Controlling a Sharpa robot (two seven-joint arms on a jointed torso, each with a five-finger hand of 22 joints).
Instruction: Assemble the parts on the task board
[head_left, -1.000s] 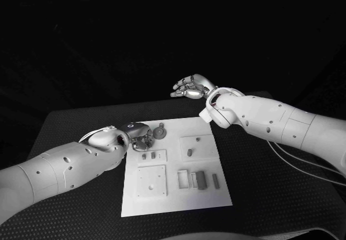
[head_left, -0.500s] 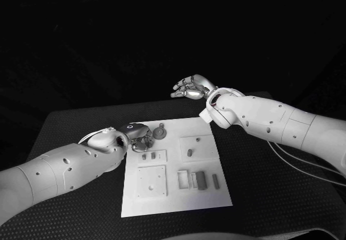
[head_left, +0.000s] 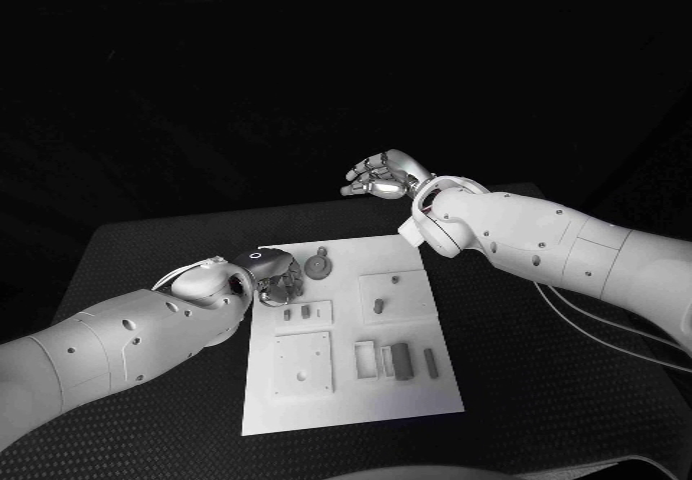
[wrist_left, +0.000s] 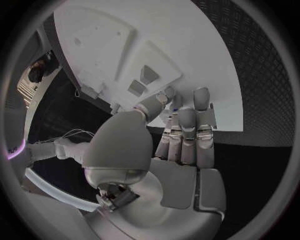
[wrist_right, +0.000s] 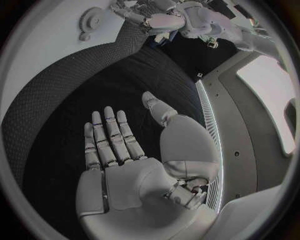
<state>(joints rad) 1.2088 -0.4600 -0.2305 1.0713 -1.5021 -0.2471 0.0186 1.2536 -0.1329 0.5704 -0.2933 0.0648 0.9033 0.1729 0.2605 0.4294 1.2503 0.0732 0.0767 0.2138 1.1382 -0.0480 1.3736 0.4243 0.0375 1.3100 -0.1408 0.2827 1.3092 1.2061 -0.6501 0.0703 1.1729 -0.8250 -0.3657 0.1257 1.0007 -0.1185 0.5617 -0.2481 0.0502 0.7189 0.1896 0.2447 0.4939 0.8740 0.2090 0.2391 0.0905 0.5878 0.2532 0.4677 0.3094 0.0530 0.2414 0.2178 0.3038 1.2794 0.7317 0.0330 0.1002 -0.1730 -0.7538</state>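
The white task board (head_left: 353, 395) lies in the middle of the black table. On it are a round toothed part (head_left: 320, 266), a small peg (head_left: 378, 305), two small pieces (head_left: 303, 312), a square plate (head_left: 304, 362) and several upright blocks (head_left: 397, 358). My left hand (head_left: 274, 276) hovers over the board's far left corner, fingers pointing down beside the toothed part. In the left wrist view its fingers (wrist_left: 184, 132) lie close together above the board (wrist_left: 125, 40), with nothing seen between them. My right hand (head_left: 381, 175) is raised beyond the table's far edge, fingers spread, palm (wrist_right: 119, 165) bare.
Black textured table (head_left: 159, 250) surrounds the board on all sides. A cable (head_left: 606, 325) runs under my right arm over the table's right side. In the right wrist view the toothed part (wrist_right: 94, 20) and my left hand (wrist_right: 159, 21) lie far off.
My left hand has slid slightly nearer along the board's far left corner. The right hand and the parts have not moved.
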